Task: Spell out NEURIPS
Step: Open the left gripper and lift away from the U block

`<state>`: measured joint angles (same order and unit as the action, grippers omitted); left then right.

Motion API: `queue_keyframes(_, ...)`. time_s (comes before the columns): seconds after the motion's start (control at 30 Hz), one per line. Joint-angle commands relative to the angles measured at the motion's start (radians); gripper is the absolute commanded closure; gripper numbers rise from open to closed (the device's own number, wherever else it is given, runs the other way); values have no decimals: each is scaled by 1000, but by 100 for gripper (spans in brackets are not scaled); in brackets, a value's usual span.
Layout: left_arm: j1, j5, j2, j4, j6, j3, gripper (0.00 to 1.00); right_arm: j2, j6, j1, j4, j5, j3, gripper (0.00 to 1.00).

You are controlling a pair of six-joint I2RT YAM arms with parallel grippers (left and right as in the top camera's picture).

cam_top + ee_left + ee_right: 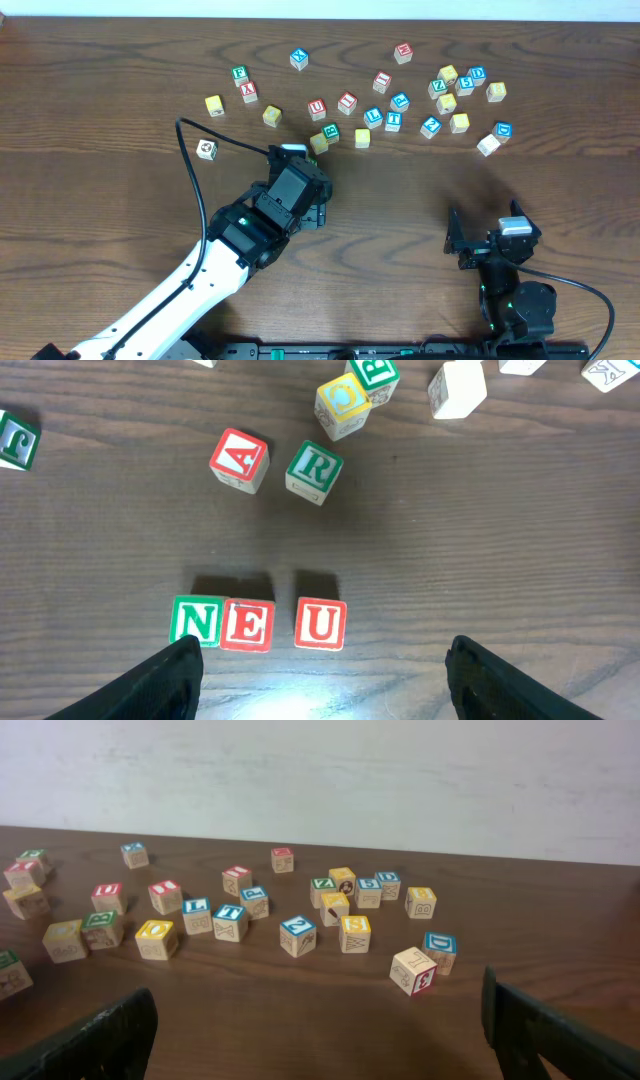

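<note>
The overhead camera looks straight down on the dark wooden worktop (120, 60) from far enough to take in both arms. The left wrist camera sits close and looks steeply down past the left end effector (322, 655). The right wrist camera sits low, looking almost level past the right end effector (316, 988) toward a pale wall (320, 770). With the overhead view it shares the scattered small wooden lettered cubes (354, 932).

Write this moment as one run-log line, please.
row: N, E, U placed | R cube: loose beyond row | left gripper: open, empty, near row | right gripper: open, empty
</note>
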<state>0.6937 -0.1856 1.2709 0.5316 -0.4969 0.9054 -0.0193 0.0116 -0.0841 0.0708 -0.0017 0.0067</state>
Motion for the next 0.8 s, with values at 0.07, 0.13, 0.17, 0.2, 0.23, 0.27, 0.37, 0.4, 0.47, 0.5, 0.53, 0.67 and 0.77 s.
queue_keyframes(0.07, -5, -6, -12, 14, 7, 23, 23, -1, -7, 5, 5, -2, -1, 1)
queue_keyframes(0.13, -5, -6, -12, 14, 7, 23, 23, -1, -7, 5, 5, -2, -1, 1)
queue_keyframes(0.17, -5, -6, -12, 14, 7, 23, 23, -1, -7, 5, 5, -2, -1, 1)
queue_keyframes(0.2, -5, -6, -12, 13, 7, 23, 23, -1, -7, 5, 5, -2, -1, 1)
queue_keyframes(0.23, -5, -6, -12, 13, 7, 23, 23, -1, -7, 5, 5, -2, -1, 1)
queue_keyframes(0.27, -5, -6, -12, 13, 7, 23, 23, -1, -7, 5, 5, -2, -1, 1)
queue_keyframes(0.37, -5, -6, -12, 13, 8, 23, 23, -1, -7, 5, 5, -2, -1, 1)
queue_keyframes(0.4, -6, -6, -12, 13, 13, 23, 23, -1, -7, 5, 5, -2, -1, 1)
queue_keyframes(0.47, -12, -6, -12, 13, 15, 23, 23, -1, -7, 5, 5, -2, -1, 1)
queue_keyframes(0.5, -18, -6, -12, 14, 14, 23, 23, -1, -7, 5, 5, -2, -1, 1)
queue_keyframes(0.53, -22, -5, -12, 14, 15, 23, 23, -1, -7, 5, 5, -2, -1, 1)
queue_keyframes(0.67, -37, -5, -12, 14, 15, 23, 23, -1, -7, 5, 5, -2, -1, 1)
queue_keyframes(0.77, -37, -5, -12, 14, 18, 23, 23, -1, -7, 5, 5, -2, -1, 1)
